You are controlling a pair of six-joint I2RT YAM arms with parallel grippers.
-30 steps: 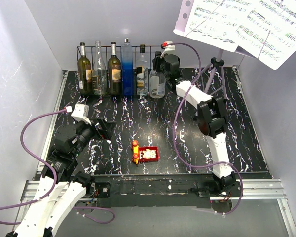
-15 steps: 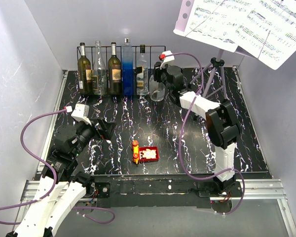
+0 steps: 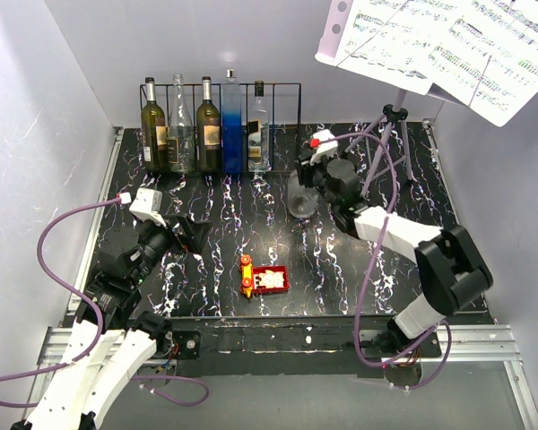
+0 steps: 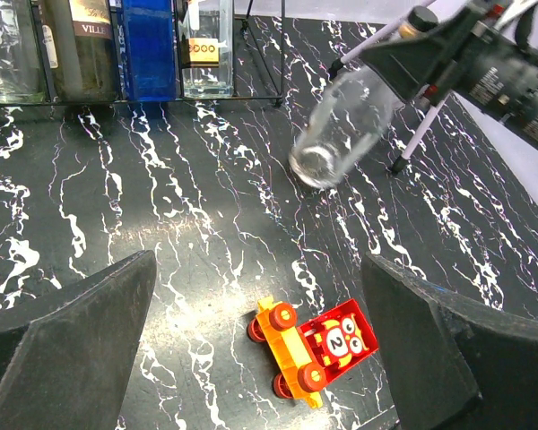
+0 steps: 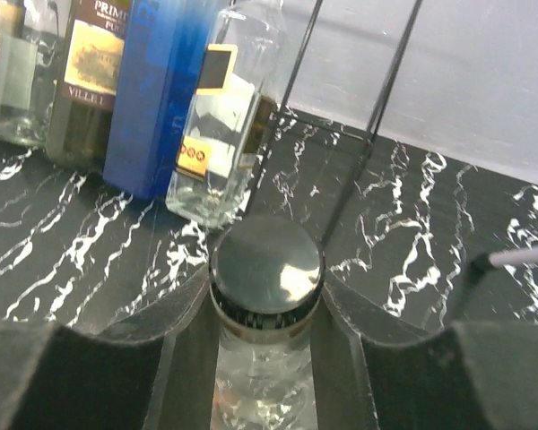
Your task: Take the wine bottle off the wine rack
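The wine rack (image 3: 282, 86) is a low black wire frame at the back of the table; it holds several bottles, and its rightmost slot is empty. My right gripper (image 3: 316, 176) is shut on the neck of a clear wine bottle (image 3: 301, 199), just under its black cap (image 5: 266, 266), and holds it tilted above the table in front of the rack. The bottle also shows in the left wrist view (image 4: 341, 125). My left gripper (image 3: 190, 235) is open and empty at the near left, to the left of a toy car.
A red and orange toy car (image 3: 262, 279) lies near the front middle. A music stand tripod (image 3: 393, 134) with sheet music (image 3: 448, 45) stands at the back right. Grey walls enclose the table on three sides.
My right gripper has pulled the clear bottle out of the rack's right end and carried it toward the front, tilting it. The left arm has not moved.
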